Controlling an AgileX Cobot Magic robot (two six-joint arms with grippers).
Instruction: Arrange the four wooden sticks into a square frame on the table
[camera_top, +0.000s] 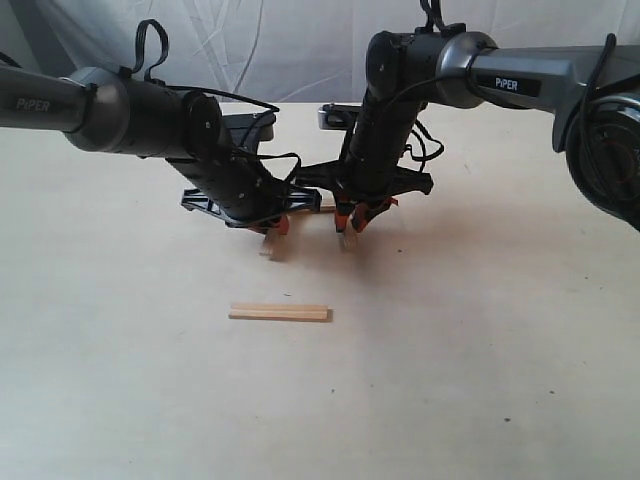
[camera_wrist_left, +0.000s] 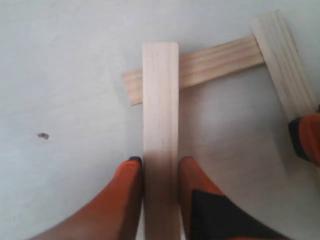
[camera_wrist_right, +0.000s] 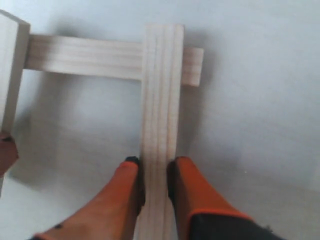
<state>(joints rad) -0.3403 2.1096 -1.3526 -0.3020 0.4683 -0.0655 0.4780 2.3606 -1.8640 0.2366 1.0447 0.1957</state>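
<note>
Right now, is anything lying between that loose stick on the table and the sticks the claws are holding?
Nothing visible. Only bare table separates the loose stick from the left claw and right claw, both shut on sticks.

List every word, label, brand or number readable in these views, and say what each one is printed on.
"PiPER": white letters on the grey link of the left arm, at the edge of the exterior view.
"PiPER": white letters on a dark label on the grey link of the right arm.
Nothing else is readable. The two wrist views show no writing at all.
</note>
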